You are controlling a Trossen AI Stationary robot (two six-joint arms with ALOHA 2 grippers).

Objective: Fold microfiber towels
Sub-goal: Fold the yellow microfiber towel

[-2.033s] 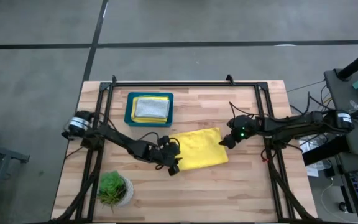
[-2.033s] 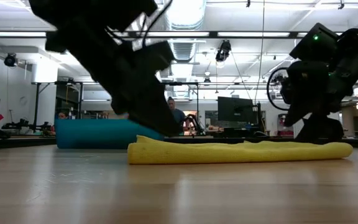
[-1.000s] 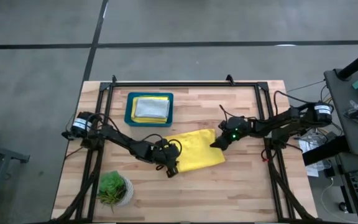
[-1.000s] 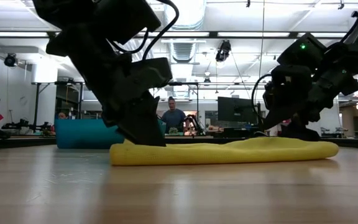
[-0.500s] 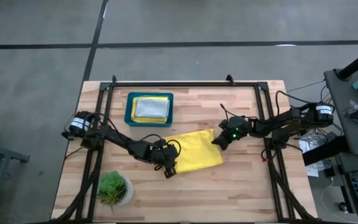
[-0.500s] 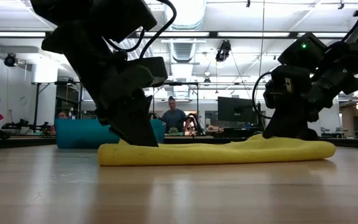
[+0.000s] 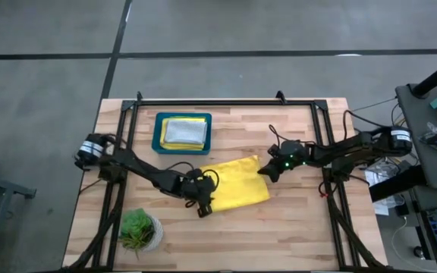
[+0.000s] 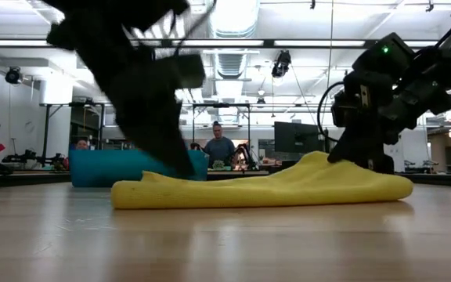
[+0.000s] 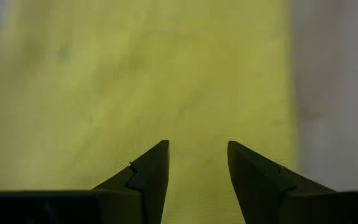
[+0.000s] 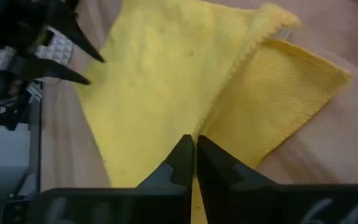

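Folding the yellow towel (image 7: 237,184) mid-desk | your right hand (image 10: 194,163) pinches its far edge, lifted | left hand (image 9: 197,163) spread over the near end | next: carry that edge across.

Towel (image 7: 235,184) mid-table between tools; tray (image 7: 158,135) behind; plant (image 7: 136,228) front-left.

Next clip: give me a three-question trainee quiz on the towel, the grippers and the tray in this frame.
1. True or false: the right gripper is pinching an edge of the yellow towel.
2. The left gripper is: A open above the towel, B shut on the plant.
3. Fill in: folded towels lie in the ____ tray.

Key: 1 true; 2 A; 3 teal.
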